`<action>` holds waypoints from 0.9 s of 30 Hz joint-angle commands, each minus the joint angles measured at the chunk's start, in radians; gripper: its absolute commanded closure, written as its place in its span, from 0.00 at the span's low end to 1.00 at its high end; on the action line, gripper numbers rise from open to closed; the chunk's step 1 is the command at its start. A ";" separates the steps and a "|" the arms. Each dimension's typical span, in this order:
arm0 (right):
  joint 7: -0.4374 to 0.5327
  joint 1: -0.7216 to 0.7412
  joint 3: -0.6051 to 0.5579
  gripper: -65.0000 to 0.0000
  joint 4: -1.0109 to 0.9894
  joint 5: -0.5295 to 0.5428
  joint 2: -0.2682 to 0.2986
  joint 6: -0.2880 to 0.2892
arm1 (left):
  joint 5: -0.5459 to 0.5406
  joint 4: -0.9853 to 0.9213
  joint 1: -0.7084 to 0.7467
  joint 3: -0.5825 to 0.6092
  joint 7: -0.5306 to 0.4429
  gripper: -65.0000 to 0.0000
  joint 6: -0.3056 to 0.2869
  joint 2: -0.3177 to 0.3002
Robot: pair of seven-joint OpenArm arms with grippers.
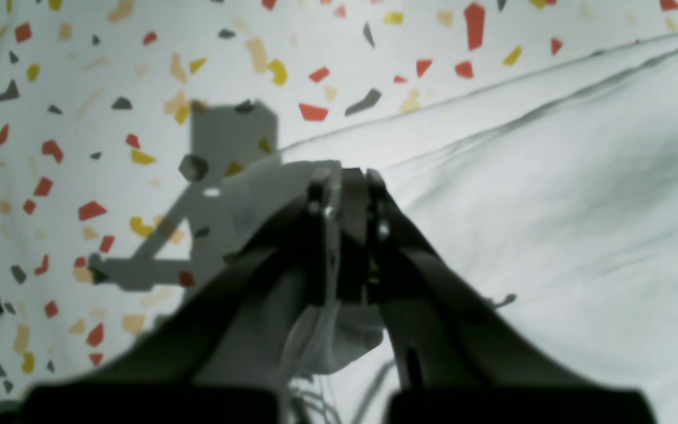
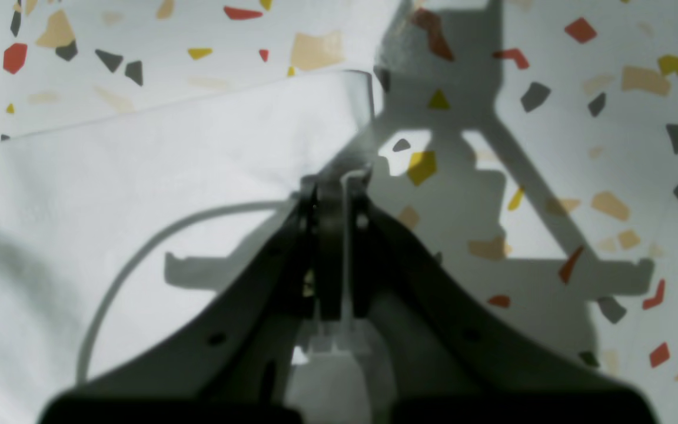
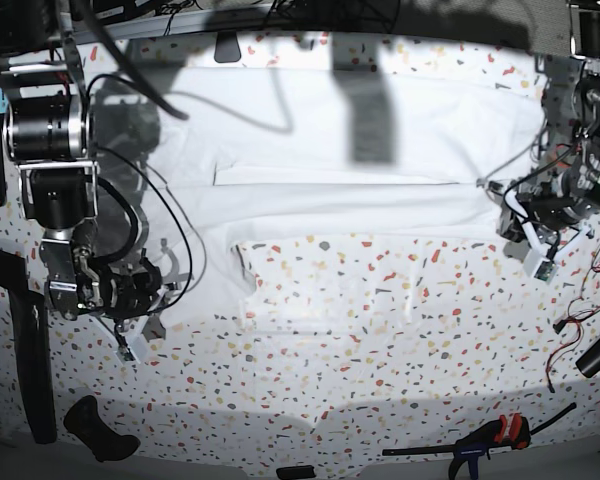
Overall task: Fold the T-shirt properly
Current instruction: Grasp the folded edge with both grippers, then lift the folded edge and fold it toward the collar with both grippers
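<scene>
Now the T-shirt (image 3: pixel 350 140) lies spread across the far half of the table (image 3: pixel 380 350), its long axis running side to side between the two arms, with its near edge drooping toward the middle of the tabletop. Each claw sits at one end of that near edge: the left gripper (image 3: pixel 528 222) on the base view's right, at the shirt's corner there, and the right gripper (image 3: pixel 130 325) on the base view's left, down at the lower corner of the cloth. So the shirt stretches away from each claw toward the other one, and neither arm is clearly nearer; they bracket it.

Up close, the left gripper (image 1: pixel 346 176) has its jaws pressed together, and white cloth bunches up between and beneath them, so it looks pinched on the shirt's edge (image 1: pixel 551 194). The right gripper (image 2: pixel 334 179) is likewise clamped tight, sitting right at the border of the shirt (image 2: pixel 139 194), with a thin strip of fabric seemingly caught between the jaws. With both corners apparently in hand, the coming move looks like a lift and carry across the shirt's short axis.
</scene>
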 commanded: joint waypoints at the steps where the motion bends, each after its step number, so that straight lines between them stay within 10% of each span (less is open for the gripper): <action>1: -0.026 0.015 0.000 1.00 0.023 -0.006 0.011 0.003 | -0.008 0.021 -0.016 -0.007 -0.015 1.00 0.003 -0.023; 17: -0.133 -0.166 0.002 1.00 0.446 0.075 0.105 0.003 | -0.008 0.171 0.070 -0.007 -0.016 1.00 0.003 -0.032; 27: -0.385 -0.306 0.002 1.00 0.928 0.336 0.216 0.003 | -0.008 0.265 0.135 -0.007 0.017 1.00 0.004 -0.032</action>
